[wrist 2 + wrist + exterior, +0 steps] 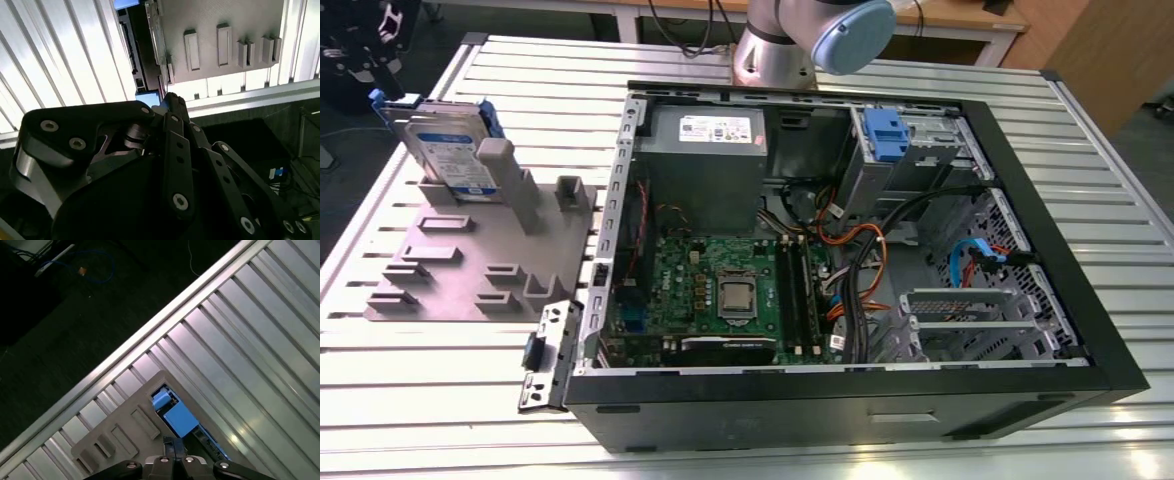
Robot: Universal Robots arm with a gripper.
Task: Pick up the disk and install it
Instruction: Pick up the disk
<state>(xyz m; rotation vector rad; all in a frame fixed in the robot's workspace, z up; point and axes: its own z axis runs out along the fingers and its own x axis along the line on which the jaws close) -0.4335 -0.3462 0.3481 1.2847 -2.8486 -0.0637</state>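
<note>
Here the disk (447, 150) stands on edge in a slot of the grey fixture plate (454, 275), which lies on the slatted bench (440, 400) at the exterior view's left, right beside the open computer case (854, 405). Its broad labelled face is turned toward the near side and its flat sides are vertical. The blue rails show along its top edge, which runs left to right across the exterior view. Grey posts of the plate cover its lower right corner, so it is hard to tell whether the long or the short side stands upright.

In the first wrist view the end effector (173, 442) hangs just beside the blue-railed edge of the disk (175, 419), with its fingers pressed together and nothing between them. Whether the tip touches the rail cannot be told.

In the second wrist view the dark linkages of the end effector (170, 97) cover much of the scene. The disk (137, 55) appears there edge-on as a thin dark strip beside the plate (215, 20), pointing straight away from the tip, with its far end cut off by the picture's edge.
</note>
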